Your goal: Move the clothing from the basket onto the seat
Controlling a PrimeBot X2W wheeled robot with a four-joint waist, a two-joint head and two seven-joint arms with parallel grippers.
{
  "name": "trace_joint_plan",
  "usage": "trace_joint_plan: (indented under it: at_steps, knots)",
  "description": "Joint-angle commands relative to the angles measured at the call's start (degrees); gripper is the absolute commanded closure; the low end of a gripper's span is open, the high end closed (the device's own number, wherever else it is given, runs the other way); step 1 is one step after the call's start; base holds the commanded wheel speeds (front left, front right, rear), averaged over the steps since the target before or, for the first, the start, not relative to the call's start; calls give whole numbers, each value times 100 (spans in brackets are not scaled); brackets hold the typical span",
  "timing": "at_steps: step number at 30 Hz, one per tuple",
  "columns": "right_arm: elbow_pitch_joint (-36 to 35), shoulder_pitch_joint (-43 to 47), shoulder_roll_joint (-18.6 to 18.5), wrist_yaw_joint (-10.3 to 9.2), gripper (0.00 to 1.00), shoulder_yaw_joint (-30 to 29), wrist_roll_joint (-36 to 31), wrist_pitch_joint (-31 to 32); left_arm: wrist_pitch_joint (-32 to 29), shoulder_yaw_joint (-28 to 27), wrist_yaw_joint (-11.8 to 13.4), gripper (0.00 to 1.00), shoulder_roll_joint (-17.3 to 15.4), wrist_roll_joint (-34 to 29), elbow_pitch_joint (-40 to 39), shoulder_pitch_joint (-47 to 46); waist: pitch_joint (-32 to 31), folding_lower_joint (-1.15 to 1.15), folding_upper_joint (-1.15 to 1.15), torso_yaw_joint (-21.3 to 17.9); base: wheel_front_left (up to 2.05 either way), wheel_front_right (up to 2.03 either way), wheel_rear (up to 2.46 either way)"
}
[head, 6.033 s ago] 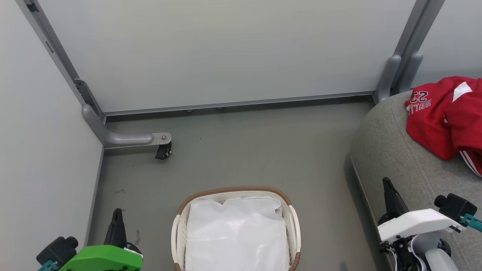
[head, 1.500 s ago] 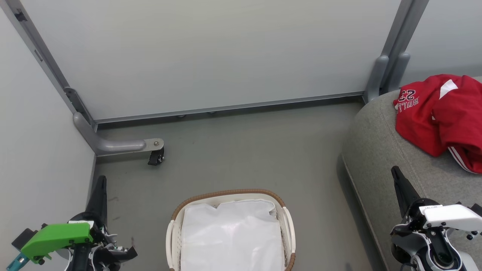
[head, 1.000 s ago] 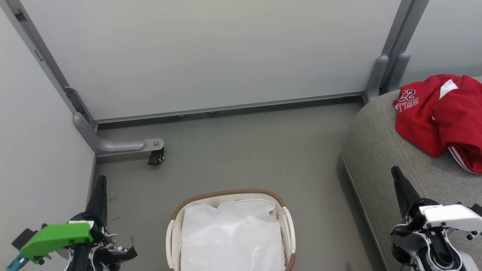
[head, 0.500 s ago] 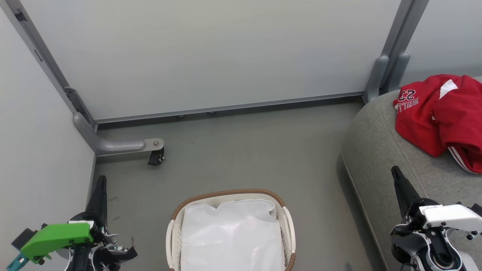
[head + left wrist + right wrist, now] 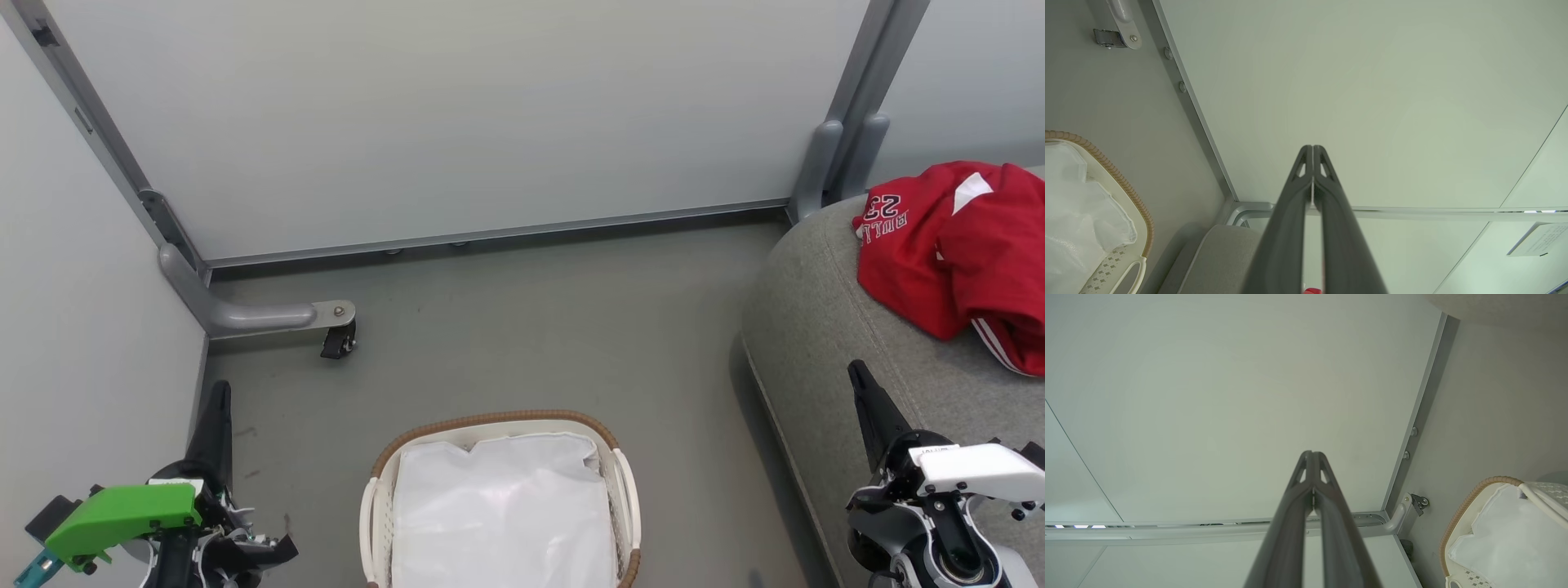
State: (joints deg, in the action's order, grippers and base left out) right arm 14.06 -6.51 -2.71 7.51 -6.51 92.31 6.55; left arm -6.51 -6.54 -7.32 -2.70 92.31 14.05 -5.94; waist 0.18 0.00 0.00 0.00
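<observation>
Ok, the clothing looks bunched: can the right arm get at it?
Probably yes: the right gripper, shut, hangs by the seat, with bare cushion between it and the clothing.

I list red clothing, white-trimmed, crumpled on the grey seat at my right. I list the oval white basket, brown-rimmed, upright on the floor, holding its white liner.

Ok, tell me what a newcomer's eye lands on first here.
The red Bulls 23 clothing heaped on the grey seat at the right edge grabs the eye. Next comes the white basket at bottom centre, its white liner showing. The left gripper and right gripper flank it, both shut.
</observation>
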Motion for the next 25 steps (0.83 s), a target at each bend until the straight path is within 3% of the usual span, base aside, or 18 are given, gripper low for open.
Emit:
trace_joint_plan:
  at_steps: [1,25]
  knots:
    - [-19,60,-32,-4,100,-11,20,17,-23,-11,-35,100,-33,20,-9,-58,0,0,0,0,0,0,0]
    - [-20,61,-32,-4,100,-11,21,16,-23,-10,-35,100,-34,21,-9,-58,0,0,0,0,0,0,0]
